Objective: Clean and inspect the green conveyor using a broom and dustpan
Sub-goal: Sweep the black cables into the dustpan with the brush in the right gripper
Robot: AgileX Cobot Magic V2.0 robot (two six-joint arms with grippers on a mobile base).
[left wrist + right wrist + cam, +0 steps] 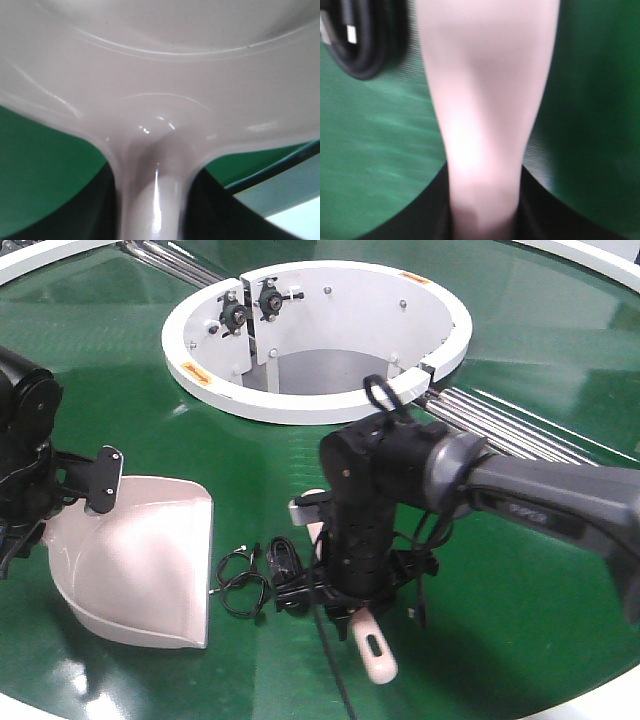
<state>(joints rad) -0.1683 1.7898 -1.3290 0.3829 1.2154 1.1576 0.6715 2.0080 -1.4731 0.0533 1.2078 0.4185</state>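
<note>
Glossy green conveyor (pixel 520 330) on all sides, curving around white hub (pixel 205 380), with steel rollers (pixel 500 425) at the far right. At left, flat on the belt, dustpan (pixel 140 560), open mouth turned to the right. Clenched on its handle from both sides, as left wrist view shows, left gripper (pixel 70 495). Near the middle, pointing down, right gripper (pixel 350 595), closed around the neck of broom (pixel 375 655). Long axis of broom running from brush end, on the far side under the wrist, to slotted handle end, sticking out toward the near rim. Between the two tools, just beside the dustpan lip, loose coil of black cable (pixel 245 575) on the belt. Decisive relation: cable to the left of broom, dustpan mouth further left on almost same line. So probably a sideways sweep leftward by right arm, the nearer one to the cable. Bristles hidden under the wrist; contact with belt impossible to tell. Possible risk: cable sliding past the lip corner instead of inside.
</note>
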